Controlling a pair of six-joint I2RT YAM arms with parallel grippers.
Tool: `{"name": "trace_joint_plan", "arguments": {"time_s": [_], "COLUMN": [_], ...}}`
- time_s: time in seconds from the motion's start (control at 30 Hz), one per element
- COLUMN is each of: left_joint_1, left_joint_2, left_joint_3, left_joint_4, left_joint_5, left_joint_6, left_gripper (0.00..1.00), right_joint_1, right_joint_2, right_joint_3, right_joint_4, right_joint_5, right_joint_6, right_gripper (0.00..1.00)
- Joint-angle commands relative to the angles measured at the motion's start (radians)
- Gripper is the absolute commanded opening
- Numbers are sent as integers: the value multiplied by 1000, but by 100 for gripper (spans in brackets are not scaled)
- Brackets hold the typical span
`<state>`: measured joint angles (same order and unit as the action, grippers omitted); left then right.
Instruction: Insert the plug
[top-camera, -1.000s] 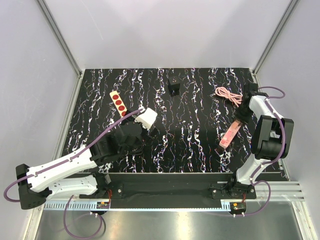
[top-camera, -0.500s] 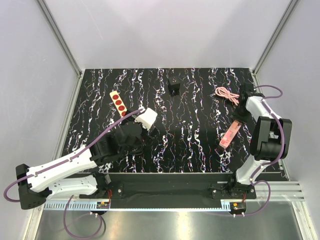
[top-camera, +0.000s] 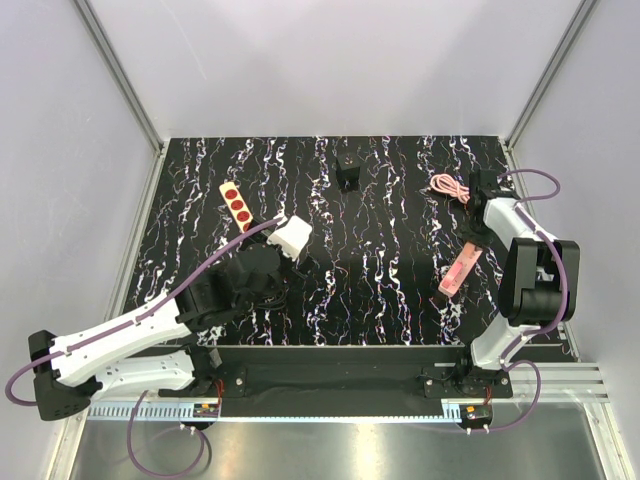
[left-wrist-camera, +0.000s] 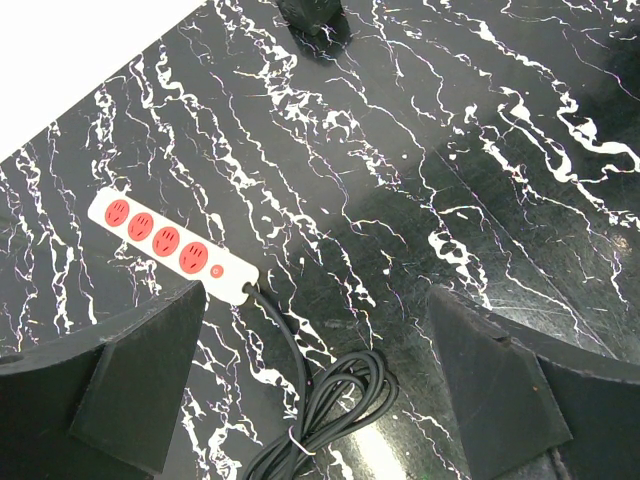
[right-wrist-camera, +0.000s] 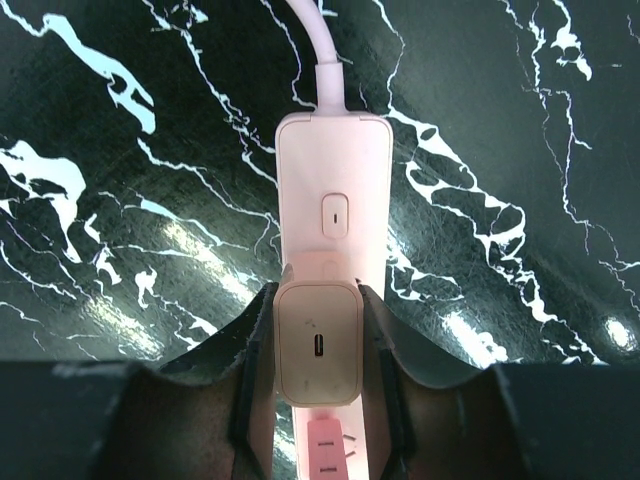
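My right gripper (right-wrist-camera: 318, 350) is shut on a pale pink plug block (right-wrist-camera: 318, 340) with a small port in its face. The plug sits directly over the pink power strip (right-wrist-camera: 333, 195), just below the strip's switch; whether its pins are seated is hidden. One socket (right-wrist-camera: 326, 455) shows below the plug. In the top view the pink strip (top-camera: 458, 268) lies at the right with my right gripper (top-camera: 478, 232) at its far end. My left gripper (left-wrist-camera: 312, 295) is open and holds nothing; in the top view it (top-camera: 285, 265) hovers at the left.
A white strip with red sockets (top-camera: 236, 203) (left-wrist-camera: 165, 243) lies at the back left, its black cable coil (left-wrist-camera: 335, 400) under my left gripper. A black block (top-camera: 348, 174) stands at the back middle. A coiled pink cable (top-camera: 450, 188) lies near the right wrist.
The right wrist has shifted a little to the left, still shut on the plug. The left arm has barely moved.
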<state>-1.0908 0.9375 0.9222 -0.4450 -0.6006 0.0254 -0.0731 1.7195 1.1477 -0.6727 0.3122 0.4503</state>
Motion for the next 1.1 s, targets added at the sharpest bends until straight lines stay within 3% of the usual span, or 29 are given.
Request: {"name": "trace_joint_plan", "arguments": {"time_s": [0.0,0.13,0.43,0.73,1.07], "left_joint_1": [-3,-3,-3,-3,-3], "left_joint_2": [-16,-14,-14,-71,-124], "left_joint_3": [9,6,21,18,18], "left_joint_4": [26,26,15,11,15], "left_joint_5": [16,10,21,22,5], "left_joint_6": [-4,-4,-7,-16,-9], "left_gripper": [99,99,99,99,99], "right_joint_1": [4,4,47,90,90], "right_joint_2": [153,172,49,133,124], "right_joint_3": [-149,-151,-164,-154,-206], "right_joint_4": [-77,-79,-163,-182,-202], "right_joint_5": [-174,-197,-206,-274,-416], "right_joint_6": [60,67,70,85,73], "right_gripper": [0,0,0,0,0]}}
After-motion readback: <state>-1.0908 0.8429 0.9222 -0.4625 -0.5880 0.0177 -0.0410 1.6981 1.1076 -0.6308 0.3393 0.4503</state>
